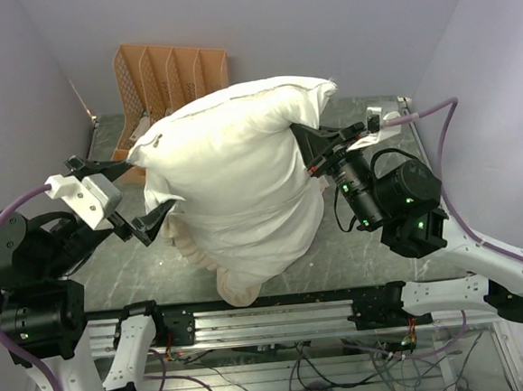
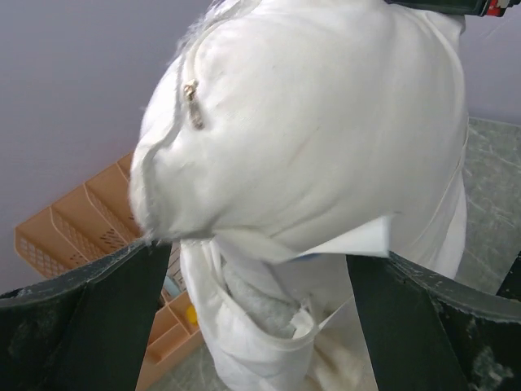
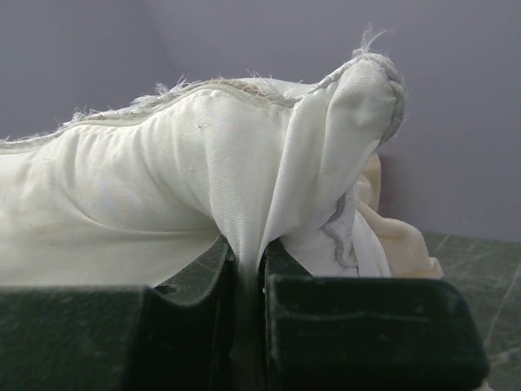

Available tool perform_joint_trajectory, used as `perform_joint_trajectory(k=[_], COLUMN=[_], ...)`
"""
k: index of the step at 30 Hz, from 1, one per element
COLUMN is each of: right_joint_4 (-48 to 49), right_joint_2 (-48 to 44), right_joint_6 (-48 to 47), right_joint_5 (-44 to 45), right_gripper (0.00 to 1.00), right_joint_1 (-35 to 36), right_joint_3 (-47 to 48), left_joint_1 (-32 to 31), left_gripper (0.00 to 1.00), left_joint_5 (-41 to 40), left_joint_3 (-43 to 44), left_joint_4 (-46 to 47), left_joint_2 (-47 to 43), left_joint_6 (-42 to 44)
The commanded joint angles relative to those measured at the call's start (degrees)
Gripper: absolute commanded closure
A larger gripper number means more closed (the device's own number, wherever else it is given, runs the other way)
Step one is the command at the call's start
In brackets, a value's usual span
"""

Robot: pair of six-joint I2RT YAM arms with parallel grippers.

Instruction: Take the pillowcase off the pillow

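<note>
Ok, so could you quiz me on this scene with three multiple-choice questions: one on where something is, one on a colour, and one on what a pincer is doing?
1. Where does the orange slotted rack stand?
A) at the back left of the table
B) at the front right
C) on top of the cushion

2. What colour is the plump pillow?
A) red
B) white
C) black

3. How is the left pincer?
A) shut on the pillow
B) shut on the rack
C) open

Answers:
1 A: the top view shows the rack at the far left, behind the pillow.
2 B: the pillow is plain white in every view.
3 C: the left wrist view shows its fingers spread wide, clamping nothing.
</note>
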Motion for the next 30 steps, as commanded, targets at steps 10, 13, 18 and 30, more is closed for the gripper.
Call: perform_joint_trajectory(k=[10, 13, 18, 30], right_joint_4=[2.0, 2.2, 3.0, 6.4], right_joint_2=[4.2, 5.1, 8.5, 17.5], right_joint_6=[3.0, 3.5, 2.3, -3.7], right_joint_5=[-16.0, -18.7, -19.7, -24.0], right_gripper=[1.00, 1.00, 1.00, 1.00], right_joint_1=[-0.5, -0.5, -0.6, -4.6], right_joint_3=[4.5, 5.4, 7.8, 18.3], left_joint_1=[0.2, 0.2, 0.3, 0.2], left_gripper=[0.00, 0.01, 0.59, 0.93], left_joint_5=[-5.8, 0.4, 1.7, -16.9], left_joint_3=[-7.9, -8.9, -8.2, 14.0], left_joint_4=[15.4, 19.6, 31.7, 39.9], left_joint_2=[4.6, 6.3, 8.0, 20.3], left_joint_6=[-18.2, -25.6, -35.0, -26.9])
